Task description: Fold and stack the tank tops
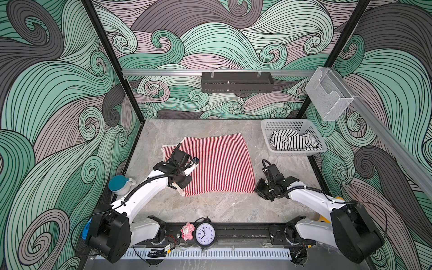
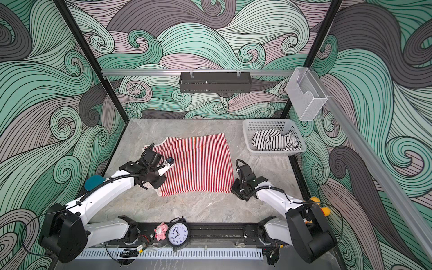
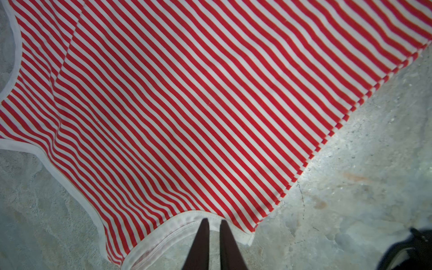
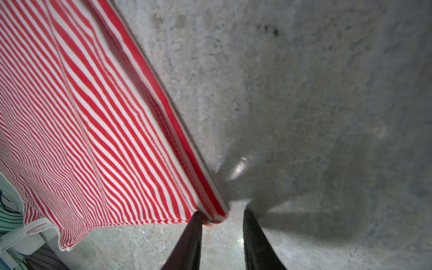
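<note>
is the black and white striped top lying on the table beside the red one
No, the black-and-white tank top sits crumpled inside the white basket.

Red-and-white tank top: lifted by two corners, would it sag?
Probably floppy: the red-and-white tank top lies flat with soft ripples along its trim, so it would likely sag between grip points. Likely light, being thin knit. Its hem corner looks doubled and stitched, so it may give a firmer pinch.
</note>
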Robot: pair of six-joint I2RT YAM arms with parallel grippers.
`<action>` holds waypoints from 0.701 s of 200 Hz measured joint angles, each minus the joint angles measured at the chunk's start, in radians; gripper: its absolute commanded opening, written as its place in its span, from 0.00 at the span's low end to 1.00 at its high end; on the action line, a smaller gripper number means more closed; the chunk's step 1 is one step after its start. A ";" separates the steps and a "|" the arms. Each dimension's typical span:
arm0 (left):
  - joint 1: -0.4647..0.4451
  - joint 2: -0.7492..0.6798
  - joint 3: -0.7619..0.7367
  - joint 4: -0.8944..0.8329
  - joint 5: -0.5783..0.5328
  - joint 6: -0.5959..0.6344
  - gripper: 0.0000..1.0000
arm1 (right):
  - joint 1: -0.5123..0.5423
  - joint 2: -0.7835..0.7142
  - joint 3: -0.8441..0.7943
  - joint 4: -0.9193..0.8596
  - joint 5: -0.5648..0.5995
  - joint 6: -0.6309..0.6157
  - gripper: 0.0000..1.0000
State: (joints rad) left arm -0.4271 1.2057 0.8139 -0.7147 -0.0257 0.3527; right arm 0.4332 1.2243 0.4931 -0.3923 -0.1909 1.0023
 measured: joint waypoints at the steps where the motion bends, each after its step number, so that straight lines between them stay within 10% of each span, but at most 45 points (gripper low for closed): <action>1: 0.000 0.000 0.000 0.000 0.000 0.000 0.14 | 0.000 0.000 0.000 0.000 0.000 0.000 0.32; 140: -0.022 0.000 -0.025 0.001 -0.006 0.006 0.14 | -0.001 0.073 0.037 0.011 0.000 -0.023 0.06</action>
State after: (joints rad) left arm -0.4488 1.2060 0.7887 -0.7136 -0.0322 0.3588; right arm 0.4324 1.2976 0.5301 -0.3813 -0.1905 0.9794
